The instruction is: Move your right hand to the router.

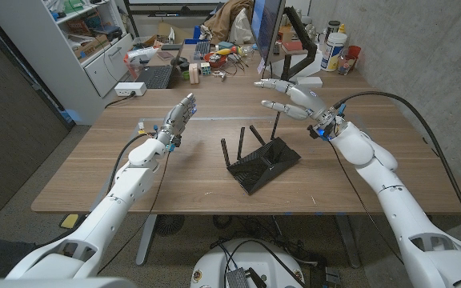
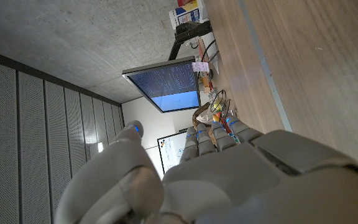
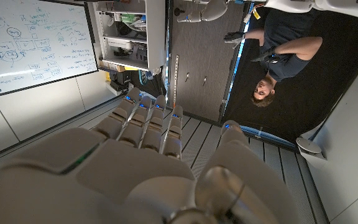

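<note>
Right hand raised above the table, router not yet reached.

The right hand [image 1: 293, 98] hovers with its fingers spread and nothing in it, up and behind the black router [image 1: 261, 162], which sits near the middle of the wooden table [image 1: 94, 172] with its antennas [image 1: 256, 134] standing up. Hand and router are apart, so I judge the approach as only begun: the hand has to come down and forward to the casing. The left hand [image 1: 179, 117] is also empty, fingers extended, raised left of the router. Beyond, a monitor [image 1: 266, 24] stands at the table's far end; its on-screen text, seen in the left wrist view, is too small to read, as is the whiteboard [image 3: 33, 40] writing and any label on the router.
</note>
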You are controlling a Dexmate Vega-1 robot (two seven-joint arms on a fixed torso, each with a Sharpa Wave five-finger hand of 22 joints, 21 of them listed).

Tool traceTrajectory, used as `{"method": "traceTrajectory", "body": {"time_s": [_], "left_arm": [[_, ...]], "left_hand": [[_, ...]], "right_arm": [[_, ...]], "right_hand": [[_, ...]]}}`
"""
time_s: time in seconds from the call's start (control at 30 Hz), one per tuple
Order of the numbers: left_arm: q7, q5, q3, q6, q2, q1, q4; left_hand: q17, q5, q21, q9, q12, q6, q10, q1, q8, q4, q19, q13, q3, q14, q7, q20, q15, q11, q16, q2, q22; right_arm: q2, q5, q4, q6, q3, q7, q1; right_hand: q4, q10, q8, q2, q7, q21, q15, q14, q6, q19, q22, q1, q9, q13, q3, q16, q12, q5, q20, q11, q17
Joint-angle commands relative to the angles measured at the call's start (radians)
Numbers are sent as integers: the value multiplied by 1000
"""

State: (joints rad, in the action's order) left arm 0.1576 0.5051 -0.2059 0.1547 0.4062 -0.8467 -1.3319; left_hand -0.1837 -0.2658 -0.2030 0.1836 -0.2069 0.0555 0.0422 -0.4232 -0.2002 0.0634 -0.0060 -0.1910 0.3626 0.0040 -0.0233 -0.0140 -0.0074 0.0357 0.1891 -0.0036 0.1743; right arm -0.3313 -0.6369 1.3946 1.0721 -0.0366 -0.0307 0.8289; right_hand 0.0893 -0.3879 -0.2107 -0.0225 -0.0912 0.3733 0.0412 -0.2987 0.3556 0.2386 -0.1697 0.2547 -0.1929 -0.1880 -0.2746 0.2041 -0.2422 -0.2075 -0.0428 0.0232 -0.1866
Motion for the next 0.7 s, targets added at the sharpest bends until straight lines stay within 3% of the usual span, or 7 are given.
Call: {"method": "traceTrajectory", "body": {"time_s": [0.03,0.7], "left_arm": [[5,-2,0,-4,1,8,7],[2,-3,-1,-6,-1,6,2]], "left_hand": [[-3,3,1,4,3,7,2,-3,3,-3,-8,-3,-3,6,1,4,0,4,1,11,6],[-3,5,2,4,2,7,3,-3,3,-4,-9,-3,-5,6,3,6,0,6,1,12,6]], "right_arm": [[-37,-57,20,-34,-30,61,10],[-114,-144,44,-112,-87,160,14]], "right_hand": [[3,-4,0,-5,-5,-3,41,-11,11,10,-4,-3,-3,-3,1,-2,1,-8,-21,10,0],[6,-14,-1,-5,-13,-14,47,-22,20,15,-4,-1,-3,-3,1,-1,-1,-10,-22,14,0]]}}
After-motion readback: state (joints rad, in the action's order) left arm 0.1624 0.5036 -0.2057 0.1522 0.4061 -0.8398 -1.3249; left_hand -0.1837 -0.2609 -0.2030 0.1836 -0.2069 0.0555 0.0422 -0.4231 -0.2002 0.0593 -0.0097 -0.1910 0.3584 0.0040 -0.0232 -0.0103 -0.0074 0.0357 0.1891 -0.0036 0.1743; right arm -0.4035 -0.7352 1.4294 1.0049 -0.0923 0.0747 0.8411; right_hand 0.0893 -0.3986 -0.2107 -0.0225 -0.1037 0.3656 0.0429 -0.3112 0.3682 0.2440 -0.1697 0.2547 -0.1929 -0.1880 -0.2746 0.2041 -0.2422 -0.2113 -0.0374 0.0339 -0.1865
